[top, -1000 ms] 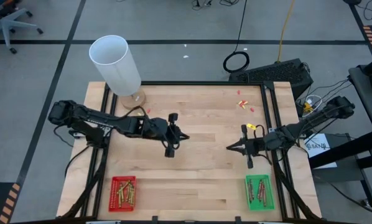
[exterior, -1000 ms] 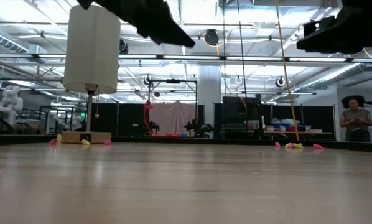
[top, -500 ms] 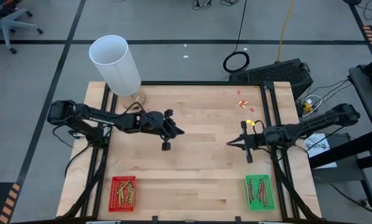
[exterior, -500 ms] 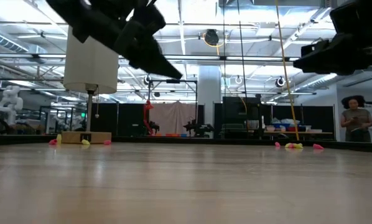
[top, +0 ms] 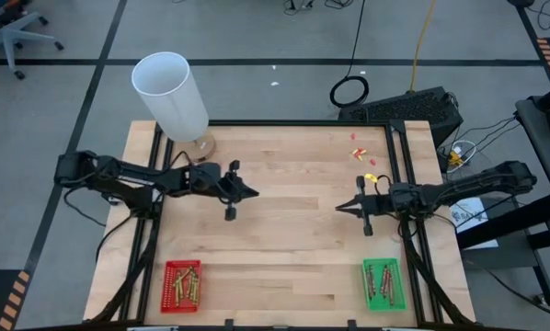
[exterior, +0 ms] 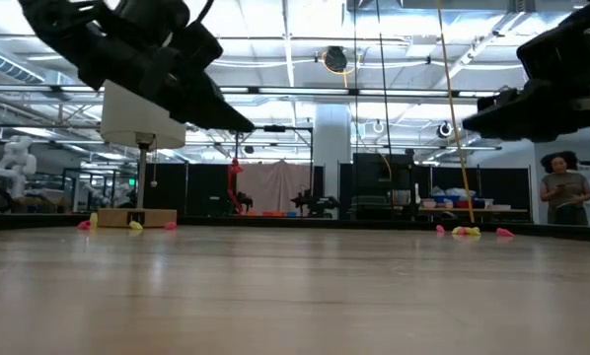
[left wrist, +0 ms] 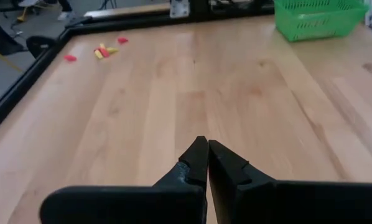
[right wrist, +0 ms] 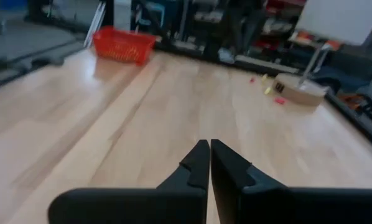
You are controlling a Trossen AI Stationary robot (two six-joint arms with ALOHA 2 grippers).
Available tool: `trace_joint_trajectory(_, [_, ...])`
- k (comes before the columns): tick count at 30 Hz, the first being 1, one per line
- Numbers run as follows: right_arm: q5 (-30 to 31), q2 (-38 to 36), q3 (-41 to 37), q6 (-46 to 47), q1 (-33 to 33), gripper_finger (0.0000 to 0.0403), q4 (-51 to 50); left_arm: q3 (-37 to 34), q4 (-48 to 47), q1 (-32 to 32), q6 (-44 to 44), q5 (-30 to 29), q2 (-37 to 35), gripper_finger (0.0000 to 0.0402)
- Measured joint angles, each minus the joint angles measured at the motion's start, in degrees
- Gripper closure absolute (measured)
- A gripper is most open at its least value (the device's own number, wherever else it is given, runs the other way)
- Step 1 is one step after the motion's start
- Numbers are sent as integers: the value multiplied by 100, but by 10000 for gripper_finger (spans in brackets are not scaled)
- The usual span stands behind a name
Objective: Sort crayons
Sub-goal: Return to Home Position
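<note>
**A:** Where do your crayons sit right now?

**B:** All of them are in trays. You'll find the brownish-olive crayons (top: 184, 286) in the red tray (top: 167, 285). It stands at the table (top: 293, 248) corner on your left arm's side, on the edge opposite the white tube (top: 169, 92). The reddish crayons (top: 383, 279) lie in the green tray (top: 400, 281), at the other corner of that same edge.

**A:** And your grippers?

**B:** Your left gripper (top: 253, 194) hangs above the table's middle, a little to the left, with its fingers pressed together on nothing. Your right gripper (top: 338, 208) points toward it from nearer the right edge, well apart. Its fingers are likewise pressed together and empty.

**A:** Anything else on the table?

**B:** The tube stands on a wooden base (top: 200, 144) at its corner. You can see red and yellow scraps (top: 359, 154) near the opposite corner of that edge.
</note>
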Motion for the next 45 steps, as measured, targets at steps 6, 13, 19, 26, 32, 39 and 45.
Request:
trace_joint_trajectory(6, [-23,-67,-101,126,-199,403,-23,-546,414,-11,-380,0,-345,389])
trace_joint_trajectory(13, [-152,-77,-111,127,-343,403,-28,-1319,904,-233,-869,-641,-756,389])
trace_joint_trajectory(19, [-170,-80,-119,165,-352,403,-76,-1922,1435,-638,-1264,-1518,-1146,389])
trace_joint_trajectory(26, [-285,-218,-123,178,-354,403,-114,-2446,1658,-927,-1258,-1840,-1829,389])
trace_joint_trajectory(32, [-283,-523,-124,60,-354,403,-180,-2795,1670,-994,-1260,-1856,-2440,389])
trace_joint_trajectory(39, [-279,-934,-125,70,-354,403,-430,-2910,1436,-994,-1155,-1873,-3009,389])
trace_joint_trajectory(45, [-262,-1451,-127,195,-355,403,-741,-2912,1237,-994,-1119,-1903,-3352,389])
